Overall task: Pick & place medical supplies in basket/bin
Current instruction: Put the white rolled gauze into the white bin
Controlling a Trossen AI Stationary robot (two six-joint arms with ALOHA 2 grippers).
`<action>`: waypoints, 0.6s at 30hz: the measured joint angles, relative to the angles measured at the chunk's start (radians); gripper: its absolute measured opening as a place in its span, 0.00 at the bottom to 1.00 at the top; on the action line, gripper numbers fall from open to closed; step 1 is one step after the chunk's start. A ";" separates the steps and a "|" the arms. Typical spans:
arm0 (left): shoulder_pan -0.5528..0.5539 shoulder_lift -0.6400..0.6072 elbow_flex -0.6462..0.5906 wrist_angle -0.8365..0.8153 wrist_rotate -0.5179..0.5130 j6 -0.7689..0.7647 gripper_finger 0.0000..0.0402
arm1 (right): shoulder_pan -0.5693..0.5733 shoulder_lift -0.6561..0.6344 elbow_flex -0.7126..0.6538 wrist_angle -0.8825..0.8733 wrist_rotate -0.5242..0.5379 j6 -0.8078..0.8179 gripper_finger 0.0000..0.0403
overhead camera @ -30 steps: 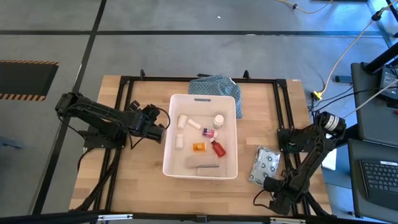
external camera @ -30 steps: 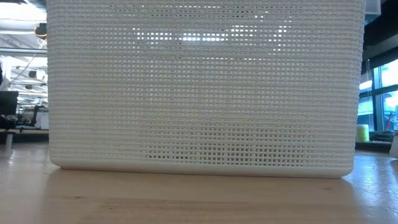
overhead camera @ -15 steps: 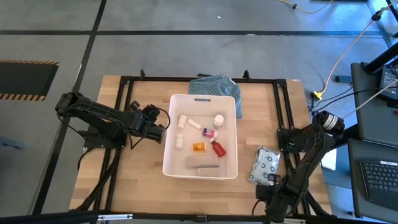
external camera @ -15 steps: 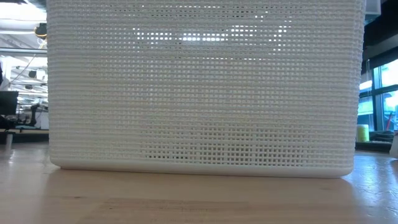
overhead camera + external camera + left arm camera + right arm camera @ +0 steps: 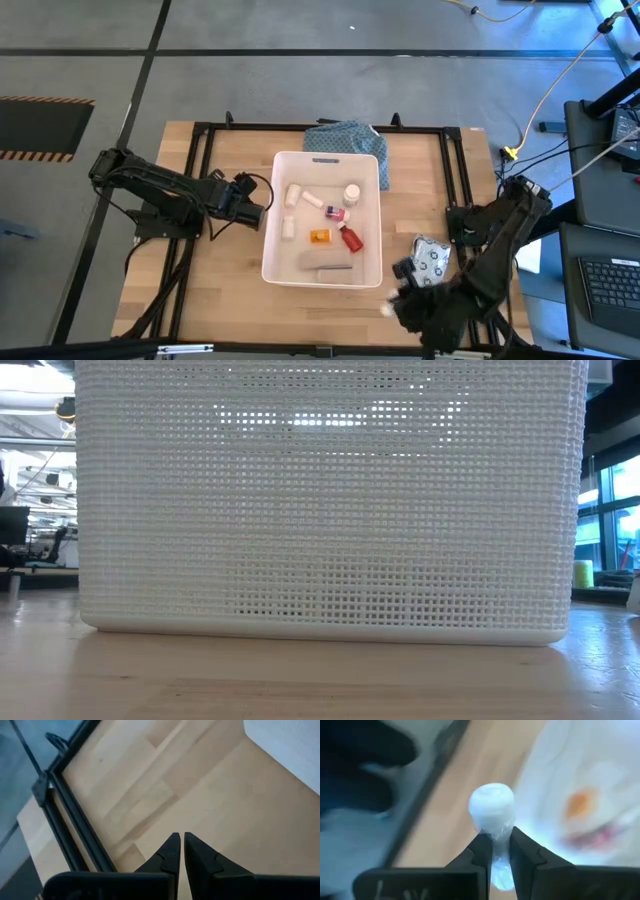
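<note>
High view: the white basket (image 5: pixel 275 215) sits mid-table holding a red bottle (image 5: pixel 351 238), an orange item (image 5: pixel 319 236) and small white bottles, with the grey patterned pouch (image 5: pixel 432 262) beside its right wall; the right gripper (image 5: pixel 388 308), near the front edge, clenches what looks like a small white wrapped item (image 5: pixel 492 810), while the left gripper (image 5: pixel 179 851) waits clenched and empty beside the basket's left wall

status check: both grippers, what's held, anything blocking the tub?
Right gripper shut on small white item, near table's front edge beside grey pouch. Left gripper shut, empty, beside tub. Nothing blocking tub.
</note>
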 joint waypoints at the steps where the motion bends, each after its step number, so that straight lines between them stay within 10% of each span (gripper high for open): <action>1: 0.000 0.000 0.000 0.000 -0.010 0.000 0.05 | -0.014 0.000 0.030 0.002 0.043 -0.075 0.11; 11: 0.000 0.000 0.000 0.000 -0.123 -0.001 0.05 | -0.266 0.000 0.157 0.202 0.177 -0.629 0.12; 18: 0.000 0.000 0.000 0.000 -0.115 0.001 0.04 | -0.518 0.000 0.157 0.218 -0.147 -0.679 0.12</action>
